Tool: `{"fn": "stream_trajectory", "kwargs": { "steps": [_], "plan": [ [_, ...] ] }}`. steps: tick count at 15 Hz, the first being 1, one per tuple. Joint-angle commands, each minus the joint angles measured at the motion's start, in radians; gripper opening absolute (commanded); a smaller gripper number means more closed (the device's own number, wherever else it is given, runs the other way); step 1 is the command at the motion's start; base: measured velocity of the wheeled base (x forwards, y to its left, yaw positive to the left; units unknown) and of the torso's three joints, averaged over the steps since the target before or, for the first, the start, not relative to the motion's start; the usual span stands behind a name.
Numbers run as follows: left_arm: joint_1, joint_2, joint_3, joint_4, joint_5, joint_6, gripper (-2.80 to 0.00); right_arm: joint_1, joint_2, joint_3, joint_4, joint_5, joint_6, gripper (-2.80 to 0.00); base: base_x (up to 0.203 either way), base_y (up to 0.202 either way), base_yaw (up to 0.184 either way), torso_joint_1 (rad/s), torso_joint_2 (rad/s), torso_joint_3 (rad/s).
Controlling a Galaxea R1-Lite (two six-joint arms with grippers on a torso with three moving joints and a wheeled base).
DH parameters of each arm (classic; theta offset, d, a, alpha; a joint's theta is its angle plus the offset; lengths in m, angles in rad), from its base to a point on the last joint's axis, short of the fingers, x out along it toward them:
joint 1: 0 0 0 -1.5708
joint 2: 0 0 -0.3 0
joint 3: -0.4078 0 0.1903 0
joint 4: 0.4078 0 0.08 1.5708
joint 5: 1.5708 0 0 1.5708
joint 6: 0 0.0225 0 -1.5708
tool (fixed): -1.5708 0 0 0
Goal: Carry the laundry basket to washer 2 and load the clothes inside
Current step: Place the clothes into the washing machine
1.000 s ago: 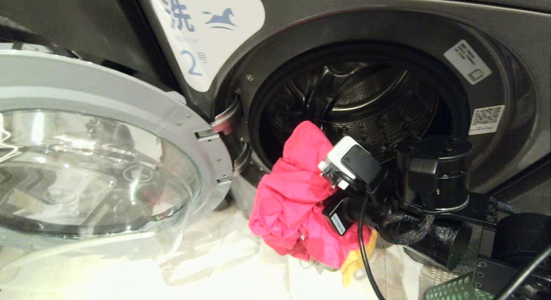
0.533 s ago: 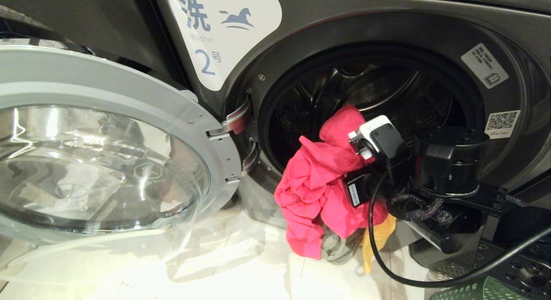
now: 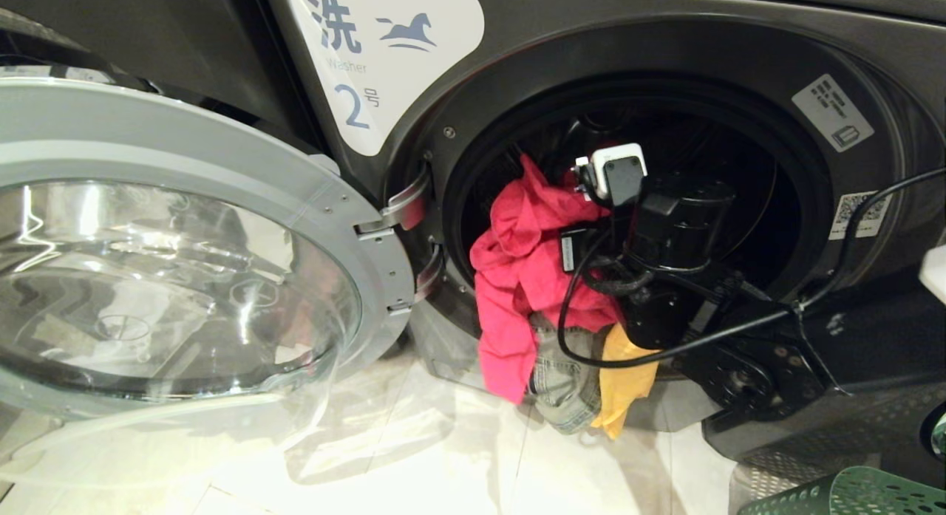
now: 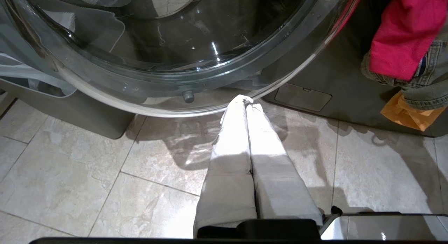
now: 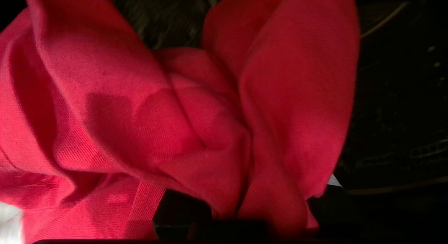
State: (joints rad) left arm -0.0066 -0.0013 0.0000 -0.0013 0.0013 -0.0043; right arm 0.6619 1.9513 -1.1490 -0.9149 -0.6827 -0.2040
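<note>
Right claw (image 3: 573, 205): inside the mouth of washer 2 (image 3: 665, 72), closed on a bundle of clothes; its fingers are buried in the pink-red garment (image 3: 517, 256).
Clothes: the pink-red garment fills the right wrist view; a grey-green denim piece (image 3: 562, 382) and a yellow-orange piece (image 3: 624, 382) hang with it over the lower lip of the opening, above the floor (image 3: 443, 456).
Key relation: the drum (image 5: 395, 114) lies straight ahead of the claw, while the bundle's long axis trails down and outward, so I judge a deeper reach is needed.
Left claw (image 4: 245, 100): closed and empty, low beneath the open glass door (image 3: 170, 278).
Laundry basket (image 3: 850, 493): on the floor at the robot's right.
</note>
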Motion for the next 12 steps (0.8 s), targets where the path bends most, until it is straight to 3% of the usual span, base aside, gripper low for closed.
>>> {"fn": "stream_trajectory", "kwargs": {
  "steps": [1,5,8,12],
  "plan": [
    [0.0,0.001,0.0,-0.001,0.0,0.0,-2.8,-0.015,0.106,-0.114,0.002,-0.029,0.001,-2.8,0.0,0.0,0.0,0.0,0.0,0.0],
    [0.0,0.001,0.0,0.0,0.0,0.0,-2.8,-0.085,0.245,-0.364,0.044,-0.101,0.001,-2.8,0.0,0.0,0.0,0.0,0.0,0.0],
    [0.0,0.001,0.0,0.0,0.0,0.0,-2.8,-0.119,0.307,-0.434,0.044,-0.113,-0.016,-2.8,0.0,0.0,0.0,0.0,0.0,0.0],
    [0.0,0.001,0.0,0.0,0.0,0.0,-2.8,-0.123,0.424,-0.624,0.047,-0.221,-0.029,-2.8,0.0,0.0,0.0,0.0,0.0,0.0]
  ]
}}
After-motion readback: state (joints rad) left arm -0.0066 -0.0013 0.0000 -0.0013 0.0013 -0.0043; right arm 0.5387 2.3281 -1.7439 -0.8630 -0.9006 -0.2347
